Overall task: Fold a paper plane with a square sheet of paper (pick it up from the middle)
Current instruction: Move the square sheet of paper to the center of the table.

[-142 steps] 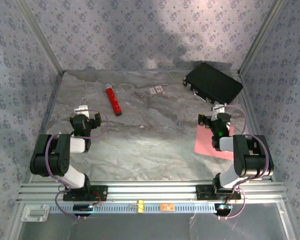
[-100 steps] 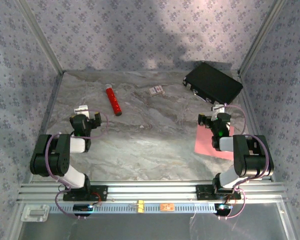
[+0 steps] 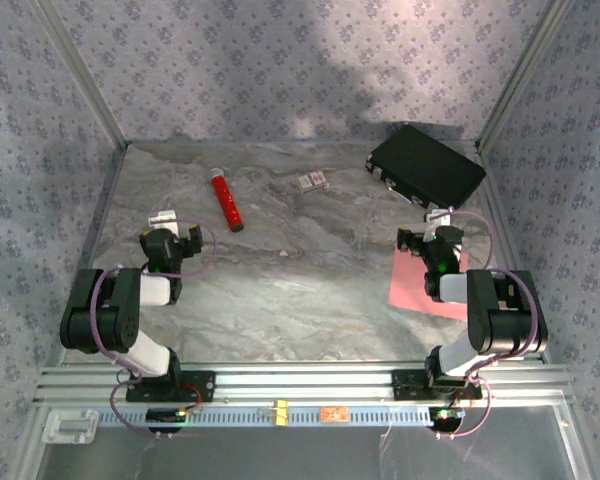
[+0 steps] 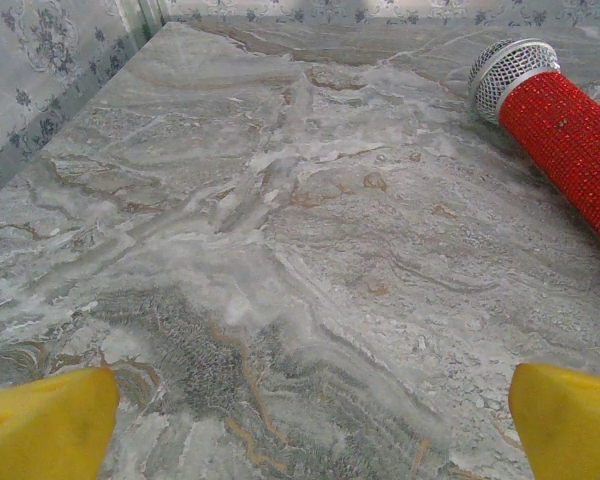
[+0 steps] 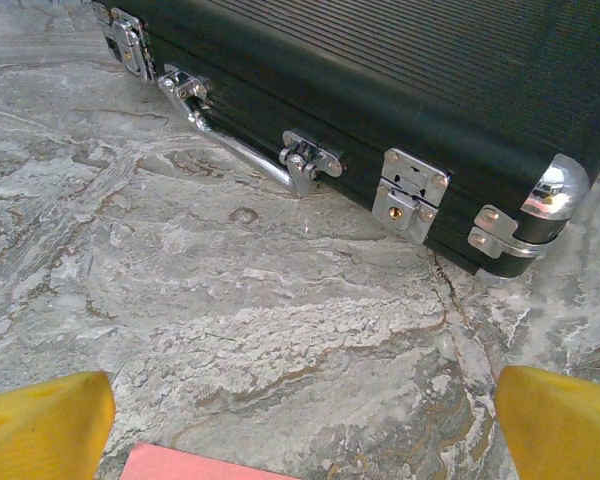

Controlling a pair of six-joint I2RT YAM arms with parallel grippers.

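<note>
nothing moved, right gripper (image 5: 302, 425) over sheet's (image 3: 413, 286) far edge

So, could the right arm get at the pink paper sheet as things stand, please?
Probably yes: the square sheet of paper lies flat under the open right gripper, and the black case sits beyond it.

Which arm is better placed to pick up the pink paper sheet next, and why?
The right. The right gripper, open, hangs at the far edge of the paper sheet. The left gripper is far off on the other side, by the red microphone.
</note>
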